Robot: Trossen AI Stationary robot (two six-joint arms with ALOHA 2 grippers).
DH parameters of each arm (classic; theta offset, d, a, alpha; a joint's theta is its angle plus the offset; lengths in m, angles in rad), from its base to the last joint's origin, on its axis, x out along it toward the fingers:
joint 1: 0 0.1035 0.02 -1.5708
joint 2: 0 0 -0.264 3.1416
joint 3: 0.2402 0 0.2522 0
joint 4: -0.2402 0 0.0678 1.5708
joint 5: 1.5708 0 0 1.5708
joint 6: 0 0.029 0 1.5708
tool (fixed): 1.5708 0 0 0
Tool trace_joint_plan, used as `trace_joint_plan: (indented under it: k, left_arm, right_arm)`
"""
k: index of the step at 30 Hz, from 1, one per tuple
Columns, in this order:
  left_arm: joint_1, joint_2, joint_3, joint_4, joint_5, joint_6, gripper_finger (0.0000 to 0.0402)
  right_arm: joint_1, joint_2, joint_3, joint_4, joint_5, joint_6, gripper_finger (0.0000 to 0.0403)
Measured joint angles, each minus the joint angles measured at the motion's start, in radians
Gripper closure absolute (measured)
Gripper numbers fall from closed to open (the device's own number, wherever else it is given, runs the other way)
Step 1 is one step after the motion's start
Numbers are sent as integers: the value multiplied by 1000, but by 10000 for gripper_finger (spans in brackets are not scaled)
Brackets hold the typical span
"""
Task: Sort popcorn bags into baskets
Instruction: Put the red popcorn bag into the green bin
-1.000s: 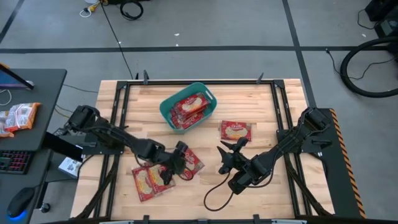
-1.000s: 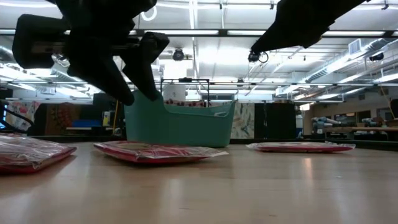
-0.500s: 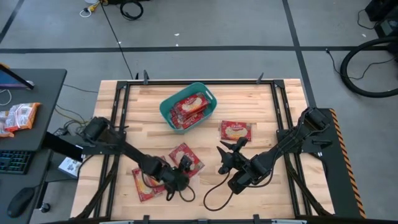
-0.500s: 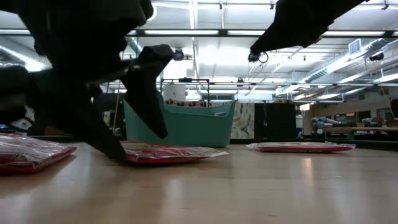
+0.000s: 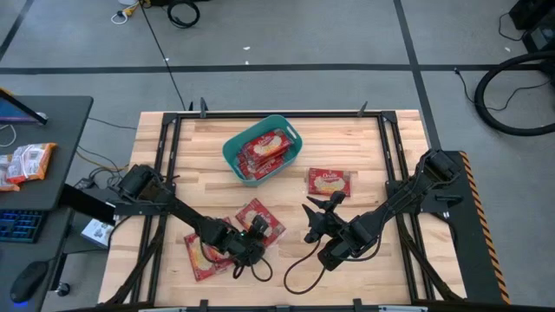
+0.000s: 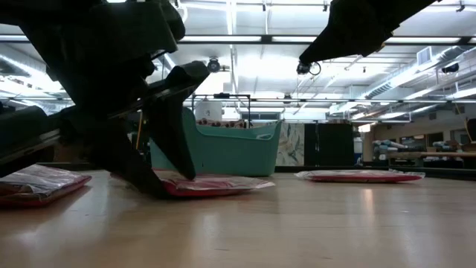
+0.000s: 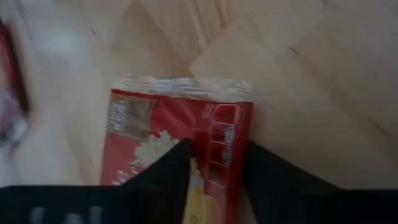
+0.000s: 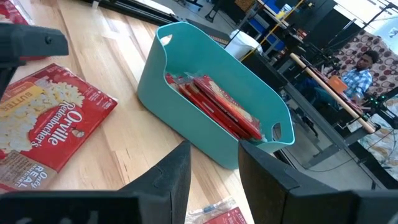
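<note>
A red popcorn bag (image 5: 265, 217) lies flat near the table's middle, and my left gripper (image 5: 257, 230) is open with its fingertips down at the bag's near end (image 7: 217, 134). A second bag (image 5: 203, 253) lies to its left. A third bag (image 5: 329, 182) lies right of centre. The teal basket (image 5: 229, 149) stands toward the far edge with several red bags (image 8: 214, 106) inside. My right gripper (image 5: 316, 213) hangs open above the table between the bags, touching nothing. My left gripper slants down from the near side onto the bag's near end (image 6: 195, 183). The fingers are spread. One fingertip (image 6: 184, 173) rests on the bag's top face. The other (image 6: 155, 190) is down at its edge by the table. The bag lies flat on the wood.
A dark cable loop (image 5: 299, 273) lies on the table near the right gripper. Orange-and-white packets (image 5: 26, 161) sit on the desk off the table's left side. Bare wood shows along the table's right part and near edge.
My left gripper has moved toward the table's near edge and come down from above the table until its fingertips reach the middle bag's near end. The bags and the right arm have stayed where they were.
</note>
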Motion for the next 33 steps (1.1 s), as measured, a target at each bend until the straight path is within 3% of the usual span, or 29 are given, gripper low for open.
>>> trace_joint_plan:
  k: [6,8,15,21,27,33]
  left_arm:
    - [12,1,-1,-24,4,-61,370]
    - [12,-9,-1,-32,4,-66,390]
    - [43,-163,78,-148,26,-113,395]
    - [131,-337,165,-207,-17,-141,397]
    - [268,-468,210,-172,-41,-155,398]
    - [470,-486,232,-241,-37,-207,398]
  right_arm:
    - [0,0,0,0,0,-1,266]
    - [0,0,0,0,0,-4,266]
    - [0,0,0,0,-1,-12,266]
    - [3,0,0,5,0,-16,266]
    - [13,0,0,6,1,-18,266]
    - [13,0,0,8,7,-18,266]
